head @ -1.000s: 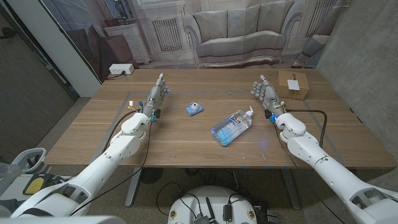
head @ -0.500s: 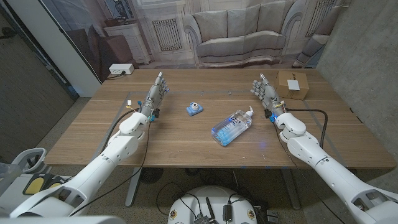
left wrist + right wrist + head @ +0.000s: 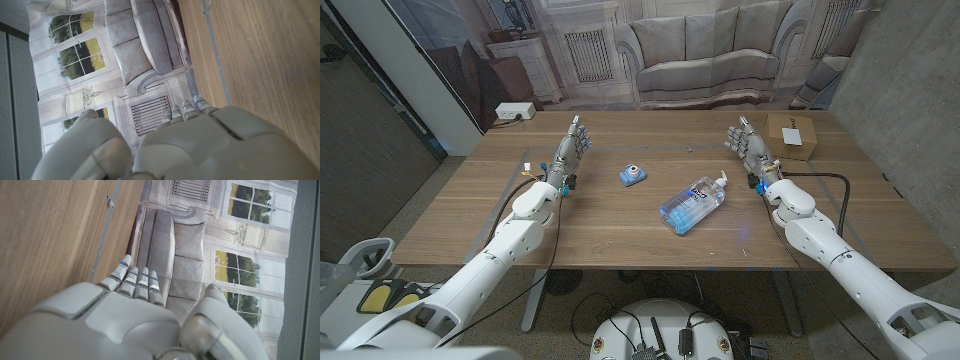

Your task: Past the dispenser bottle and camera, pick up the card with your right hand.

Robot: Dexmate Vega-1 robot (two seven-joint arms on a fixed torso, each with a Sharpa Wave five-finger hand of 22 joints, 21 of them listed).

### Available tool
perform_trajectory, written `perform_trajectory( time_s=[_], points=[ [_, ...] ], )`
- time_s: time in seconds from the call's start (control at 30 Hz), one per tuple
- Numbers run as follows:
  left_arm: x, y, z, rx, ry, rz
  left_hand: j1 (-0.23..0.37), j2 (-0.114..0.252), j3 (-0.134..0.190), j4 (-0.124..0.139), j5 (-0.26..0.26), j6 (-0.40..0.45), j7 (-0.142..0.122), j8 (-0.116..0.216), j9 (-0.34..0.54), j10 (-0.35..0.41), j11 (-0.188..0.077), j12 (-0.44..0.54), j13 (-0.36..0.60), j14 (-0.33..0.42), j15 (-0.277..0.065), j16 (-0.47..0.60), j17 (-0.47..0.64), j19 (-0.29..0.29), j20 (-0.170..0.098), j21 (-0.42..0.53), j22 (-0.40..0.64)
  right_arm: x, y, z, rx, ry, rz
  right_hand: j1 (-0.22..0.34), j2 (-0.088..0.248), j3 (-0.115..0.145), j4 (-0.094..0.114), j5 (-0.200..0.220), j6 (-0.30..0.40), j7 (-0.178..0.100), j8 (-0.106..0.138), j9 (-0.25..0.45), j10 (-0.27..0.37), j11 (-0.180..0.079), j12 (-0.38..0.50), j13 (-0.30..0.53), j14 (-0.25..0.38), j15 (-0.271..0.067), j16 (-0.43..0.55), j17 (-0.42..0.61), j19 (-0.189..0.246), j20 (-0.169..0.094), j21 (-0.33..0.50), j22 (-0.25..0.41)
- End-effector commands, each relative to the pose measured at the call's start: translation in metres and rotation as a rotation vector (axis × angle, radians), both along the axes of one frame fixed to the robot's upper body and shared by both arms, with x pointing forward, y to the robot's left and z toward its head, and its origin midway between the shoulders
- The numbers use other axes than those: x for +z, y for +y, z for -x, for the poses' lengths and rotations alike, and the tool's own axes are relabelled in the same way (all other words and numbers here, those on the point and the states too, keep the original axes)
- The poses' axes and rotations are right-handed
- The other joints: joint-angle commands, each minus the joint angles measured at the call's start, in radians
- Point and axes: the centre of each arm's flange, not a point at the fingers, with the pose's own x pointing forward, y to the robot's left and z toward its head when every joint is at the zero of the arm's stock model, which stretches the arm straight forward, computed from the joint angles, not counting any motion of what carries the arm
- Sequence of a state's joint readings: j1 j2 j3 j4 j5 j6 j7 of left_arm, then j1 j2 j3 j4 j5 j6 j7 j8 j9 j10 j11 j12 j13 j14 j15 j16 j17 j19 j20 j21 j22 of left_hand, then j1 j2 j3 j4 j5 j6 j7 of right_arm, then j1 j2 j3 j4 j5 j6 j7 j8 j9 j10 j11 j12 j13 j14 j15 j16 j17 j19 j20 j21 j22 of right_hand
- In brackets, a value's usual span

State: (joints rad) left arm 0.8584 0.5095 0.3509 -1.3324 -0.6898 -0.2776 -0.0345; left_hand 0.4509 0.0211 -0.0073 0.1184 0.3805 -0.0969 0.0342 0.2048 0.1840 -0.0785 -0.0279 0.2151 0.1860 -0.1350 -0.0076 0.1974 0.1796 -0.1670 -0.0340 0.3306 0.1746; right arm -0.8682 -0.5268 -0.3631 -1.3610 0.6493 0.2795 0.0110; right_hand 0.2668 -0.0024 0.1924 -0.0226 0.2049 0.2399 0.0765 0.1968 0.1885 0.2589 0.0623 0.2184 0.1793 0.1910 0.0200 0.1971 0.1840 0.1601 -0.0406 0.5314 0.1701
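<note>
Right hand (image 3: 747, 145) of mine is hovering fingers apart, holding nothing, at upper right beside the card (image 3: 790, 136), dispenser bottle (image 3: 695, 203) lying mid-frame.

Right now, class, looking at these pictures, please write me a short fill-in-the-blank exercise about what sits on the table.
1. The dispenser bottle lies on its ____.
2. The small camera is coloured ____.
3. The brown box sits at the far corner nearest the robot's ____ hand.
4. The left hand holds ____.

Missing words: side; blue; right; nothing
</note>
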Motion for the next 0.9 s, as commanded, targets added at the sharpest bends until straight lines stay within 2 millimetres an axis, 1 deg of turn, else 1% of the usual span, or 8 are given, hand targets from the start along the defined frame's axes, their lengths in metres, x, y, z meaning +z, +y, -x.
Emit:
perform_trajectory(
  time_s=[0.03,0.43,0.7,0.8,0.9],
  points=[
    [0.012,-0.009,-0.002,-0.002,-0.014,-0.028,0.006,0.002,-0.002,-0.004,0.008,0.008,0.001,0.01,0.002,0.009,-0.003,0.005,0.003,0.004,-0.002,0.003,0.002,-0.027,-0.057,-0.003,0.002,0.005,-0.011,0.001,-0.007,-0.019,-0.004,0.002,0.005,0.006,-0.005,0.006,0.009,-0.001,0.006,0.002,0.009,0.005,0.004,0.003,0.009,0.001,0.006,0.001,0.012,-0.026,-0.007,0.006],
    [0.017,-0.008,0.0,0.02,-0.008,-0.068,0.01,0.006,-0.002,-0.006,0.008,0.014,0.003,0.009,0.002,0.015,-0.003,0.005,0.003,0.007,0.001,0.001,0.002,-0.024,-0.053,-0.007,0.002,0.003,-0.01,0.002,-0.001,-0.032,-0.002,0.003,0.006,0.006,-0.007,0.006,0.011,-0.001,0.006,0.002,0.011,0.005,0.004,0.003,0.013,-0.001,0.006,0.001,0.016,-0.026,-0.01,0.006],
    [0.018,-0.007,0.002,0.025,-0.005,-0.085,0.014,0.009,-0.002,-0.008,0.008,0.016,0.003,0.008,0.002,0.018,-0.001,0.005,0.003,0.012,0.002,0.001,0.002,-0.022,-0.051,-0.01,0.002,0.003,-0.012,0.008,-0.008,-0.043,0.004,0.003,0.006,0.006,-0.008,0.006,0.014,-0.002,0.007,0.002,0.013,0.002,0.004,0.003,0.015,0.0,0.006,0.001,0.019,-0.026,-0.013,0.006],
    [0.017,-0.007,0.002,0.026,-0.003,-0.087,0.015,0.011,-0.002,-0.008,0.008,0.019,0.003,0.009,0.002,0.018,-0.001,0.005,0.003,0.013,0.001,0.001,0.002,-0.021,-0.05,-0.012,0.002,0.004,-0.013,0.011,-0.012,-0.047,0.006,0.004,0.006,0.006,-0.008,0.006,0.015,-0.002,0.007,0.002,0.016,0.006,0.005,0.003,0.016,0.0,0.006,0.001,0.02,-0.026,-0.014,0.006],
    [0.017,-0.007,0.002,0.025,-0.003,-0.089,0.016,0.012,-0.002,-0.009,0.008,0.02,0.003,0.008,0.002,0.019,-0.001,0.004,0.003,0.013,0.002,0.001,0.002,-0.021,-0.05,-0.013,0.002,0.004,-0.014,0.014,-0.017,-0.051,0.008,0.004,0.007,0.006,-0.009,0.006,0.016,-0.003,0.007,0.002,0.016,0.002,0.004,0.003,0.017,-0.001,0.006,0.001,0.022,-0.025,-0.015,0.006]
  ],
)
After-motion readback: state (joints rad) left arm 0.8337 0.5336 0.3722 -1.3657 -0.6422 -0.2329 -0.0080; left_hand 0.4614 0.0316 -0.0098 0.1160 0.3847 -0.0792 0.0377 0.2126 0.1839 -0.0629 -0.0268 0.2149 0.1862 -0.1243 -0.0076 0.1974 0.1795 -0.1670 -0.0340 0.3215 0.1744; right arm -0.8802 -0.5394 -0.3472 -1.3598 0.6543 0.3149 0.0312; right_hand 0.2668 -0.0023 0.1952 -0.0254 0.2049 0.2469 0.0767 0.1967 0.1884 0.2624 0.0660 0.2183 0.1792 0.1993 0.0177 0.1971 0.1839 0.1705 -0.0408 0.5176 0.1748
